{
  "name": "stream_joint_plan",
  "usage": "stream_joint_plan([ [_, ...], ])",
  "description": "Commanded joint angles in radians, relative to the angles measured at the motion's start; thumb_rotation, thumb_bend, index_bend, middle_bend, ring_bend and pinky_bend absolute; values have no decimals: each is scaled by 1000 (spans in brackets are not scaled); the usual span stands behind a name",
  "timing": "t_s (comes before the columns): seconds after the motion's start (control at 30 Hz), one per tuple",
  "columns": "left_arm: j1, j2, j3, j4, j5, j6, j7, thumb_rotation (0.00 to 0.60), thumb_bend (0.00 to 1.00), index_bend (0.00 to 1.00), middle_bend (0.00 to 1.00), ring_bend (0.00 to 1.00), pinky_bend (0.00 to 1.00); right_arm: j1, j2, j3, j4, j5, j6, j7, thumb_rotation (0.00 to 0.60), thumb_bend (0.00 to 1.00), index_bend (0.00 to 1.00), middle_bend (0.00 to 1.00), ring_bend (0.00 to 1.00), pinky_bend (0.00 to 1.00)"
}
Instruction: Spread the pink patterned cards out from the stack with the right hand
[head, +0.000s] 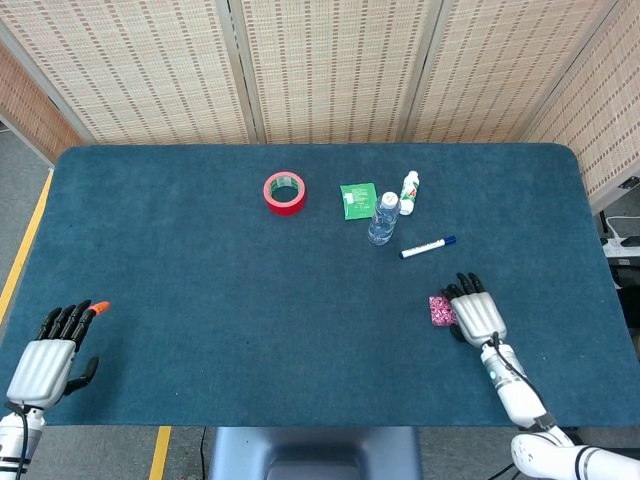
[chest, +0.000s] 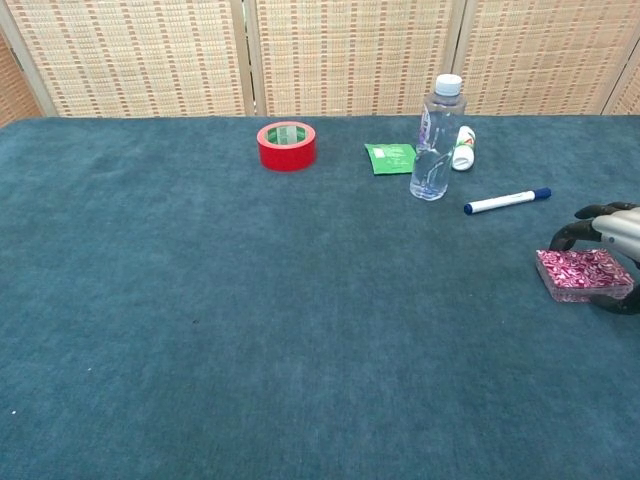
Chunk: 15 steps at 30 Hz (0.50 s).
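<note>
Right hand rests over the pink card stack, fingers draped, gripping nothing | stack under its fingertips, unspread | risk: uneven pressure shoves the whole deck

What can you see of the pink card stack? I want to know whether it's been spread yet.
The pink patterned card stack is a compact rectangular block with a pink-and-white swirled top face and thin layered edges, lying flat on the blue-green felt table near its right side. It looks squared up, with no cards fanned out yet. The right hand sits at its right edge, dark fingers curling over the far side; whether they actually press on it is hard to tell. Nothing else touches it.
</note>
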Motion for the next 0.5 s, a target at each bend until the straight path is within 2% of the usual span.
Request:
stream_joint_plan([
  [0.03, 1, -2, 0, 2, 1, 2, -1, 600, 438, 0, 0, 0, 42, 0, 2, -1, -5, -2, 3, 2, 600, 269, 254, 215, 20, 0],
  [0.5, 3, 4, 5, 10, 9, 4, -17, 600, 464, 0, 0, 0, 42, 8, -2, -2, -9, 15, -2, -13, 600, 269, 276, 218, 22, 0],
])
